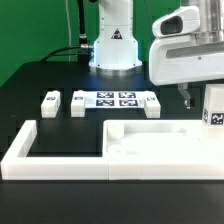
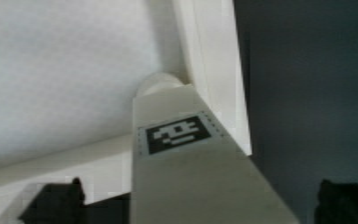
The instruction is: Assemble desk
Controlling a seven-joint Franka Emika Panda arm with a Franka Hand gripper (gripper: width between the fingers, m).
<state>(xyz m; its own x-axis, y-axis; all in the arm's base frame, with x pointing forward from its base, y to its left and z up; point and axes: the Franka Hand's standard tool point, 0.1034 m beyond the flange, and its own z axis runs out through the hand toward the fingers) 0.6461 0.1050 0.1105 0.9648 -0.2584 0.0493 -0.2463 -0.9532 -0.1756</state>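
The desk's white tabletop (image 1: 160, 140) lies flat at the exterior view's lower right, its raised rim showing along the near edge, on the black table (image 1: 40, 75). One square tagged leg (image 1: 213, 111) stands upright over the tabletop's corner at the exterior view's right edge, its black-and-white tag facing the camera. In the wrist view the same tagged leg (image 2: 194, 150) rises toward the lens beside the rim of the tabletop (image 2: 69, 80). It appears to rest at the corner, though the soft focus leaves the joint itself unclear.

The gripper (image 2: 197, 198) hangs over that leg with its claw spread wide. The two dark fingers (image 2: 55, 198) stand on either side of the leg with a gap showing on each side, so nothing is clamped. In the exterior view one dark finger (image 1: 185, 96) points down just beside the leg, under the arm's white wrist housing at the upper right of the frame.

Three loose legs wait farther back, well apart from the tabletop. One (image 1: 50, 101) lies toward the exterior view's left, a second (image 1: 80, 103) sits just at the left end of the marker board (image 1: 116, 99), and a third (image 1: 152, 104) sits at the board's right end.

The long white border frame (image 1: 40, 160) runs along the bottom of the exterior view and turns back at the lower left. The tabletop lies against its front bar. The arm's base (image 1: 113, 45) stands at the top centre.
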